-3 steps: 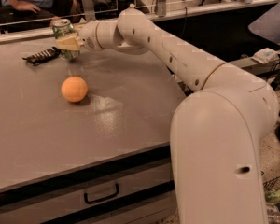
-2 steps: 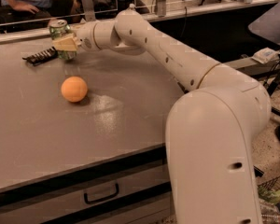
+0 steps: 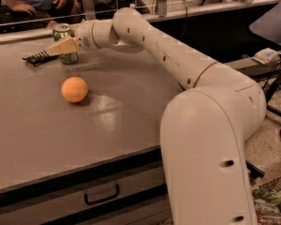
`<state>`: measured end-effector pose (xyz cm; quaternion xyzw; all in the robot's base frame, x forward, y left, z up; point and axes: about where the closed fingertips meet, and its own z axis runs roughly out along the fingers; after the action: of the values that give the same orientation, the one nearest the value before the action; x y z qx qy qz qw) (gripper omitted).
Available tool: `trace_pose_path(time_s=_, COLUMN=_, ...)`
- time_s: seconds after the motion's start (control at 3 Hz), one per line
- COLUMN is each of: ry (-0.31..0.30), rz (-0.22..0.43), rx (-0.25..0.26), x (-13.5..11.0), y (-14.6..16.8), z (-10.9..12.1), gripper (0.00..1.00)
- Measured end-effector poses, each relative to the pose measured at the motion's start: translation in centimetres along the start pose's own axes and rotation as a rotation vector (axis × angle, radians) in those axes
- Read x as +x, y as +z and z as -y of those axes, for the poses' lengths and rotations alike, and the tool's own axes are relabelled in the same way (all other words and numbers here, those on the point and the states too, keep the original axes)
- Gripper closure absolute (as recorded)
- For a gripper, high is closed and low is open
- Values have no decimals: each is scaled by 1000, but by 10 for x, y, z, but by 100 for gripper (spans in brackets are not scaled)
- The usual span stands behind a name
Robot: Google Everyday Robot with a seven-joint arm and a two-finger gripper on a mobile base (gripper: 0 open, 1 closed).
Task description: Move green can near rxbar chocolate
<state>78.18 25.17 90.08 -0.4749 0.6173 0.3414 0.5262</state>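
The green can [image 3: 62, 31] stands upright at the far left of the grey table [image 3: 131, 107], its silver top showing. My gripper [image 3: 61, 44] reaches in from the right and is open around the can, with the pale near finger [image 3: 64, 46] lying across the can's front and the other finger hidden behind it. The rxbar chocolate [image 3: 37, 57] lies flat just left of the can, its right end touching or almost touching the can's base.
An orange ball [image 3: 75, 89] rests on the table in front of the can, a little to the right. A rail [image 3: 201, 8] runs along the table's far edge, with a person behind it. My arm spans the table's right side. A drawer front [image 3: 100, 196] is below.
The gripper has opened around the can next to the bar. The ball and the bar have not moved.
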Motion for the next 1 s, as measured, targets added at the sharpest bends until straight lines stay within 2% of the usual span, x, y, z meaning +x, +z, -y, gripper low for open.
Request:
trace_pose_path(time_s=0.33, ry=-8, rz=-15, rx=2, x=2, y=-7, z=0, gripper=0)
trace_pose_path(time_s=0.67, ry=-7, rz=-31, rx=29, x=11, y=-37, z=-1, gripper=0)
trace_pose_path(time_s=1.0, ry=-34, rz=-67, rx=125, x=19, y=-121, z=3, gripper=0)
